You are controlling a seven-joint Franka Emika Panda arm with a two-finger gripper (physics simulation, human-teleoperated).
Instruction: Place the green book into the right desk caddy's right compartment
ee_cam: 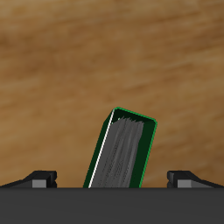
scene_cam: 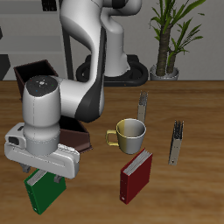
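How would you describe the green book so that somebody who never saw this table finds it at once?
Start from the white robot arm and follow it down to its tool, near the table's front edge. The green book stands directly under the tool, between its fingers, on the wooden table. Its cover is green with white page edges, whereas the other book, beside the cup, is dark red.

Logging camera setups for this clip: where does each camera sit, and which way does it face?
Exterior view: high in front, looking down at the table, the arm, mug, red book and caddy.
Wrist view: on the gripper, looking down past its fingertips at wood.
Shared: the green book between the fingers.
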